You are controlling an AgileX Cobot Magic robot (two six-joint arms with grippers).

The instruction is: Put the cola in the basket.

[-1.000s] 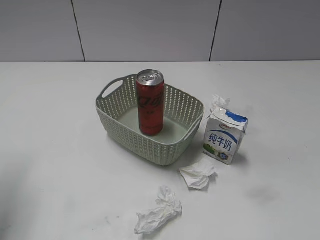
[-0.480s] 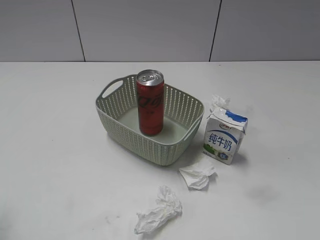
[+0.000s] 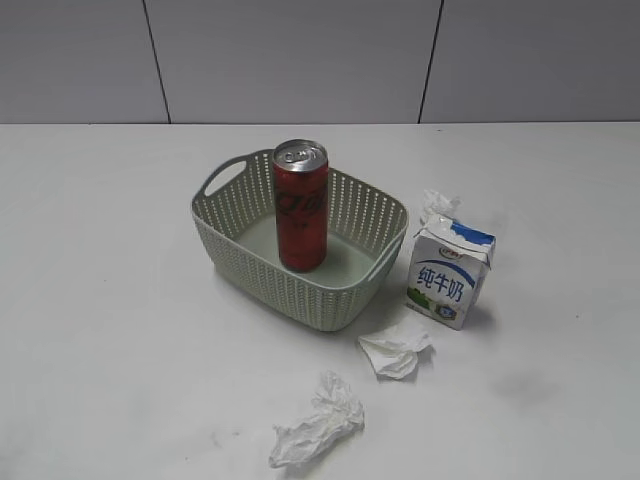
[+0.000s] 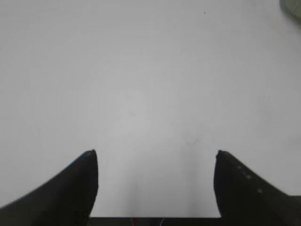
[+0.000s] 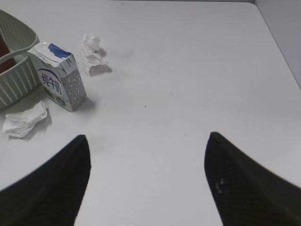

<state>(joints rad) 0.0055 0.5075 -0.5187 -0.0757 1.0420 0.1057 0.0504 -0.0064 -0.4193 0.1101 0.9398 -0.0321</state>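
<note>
The cola, a tall slim red can with a silver top, stands upright inside the pale green basket at the middle of the table. A sliver of the can and the basket's wall show at the left of the right wrist view. My left gripper is open and empty over bare white table; a corner of the basket shows at its top right. My right gripper is open and empty over bare table. Neither arm shows in the exterior view.
A blue-and-white milk carton stands right of the basket, also in the right wrist view. Crumpled tissues lie behind the carton, in front of the basket and near the front edge. A grey wall runs behind the table.
</note>
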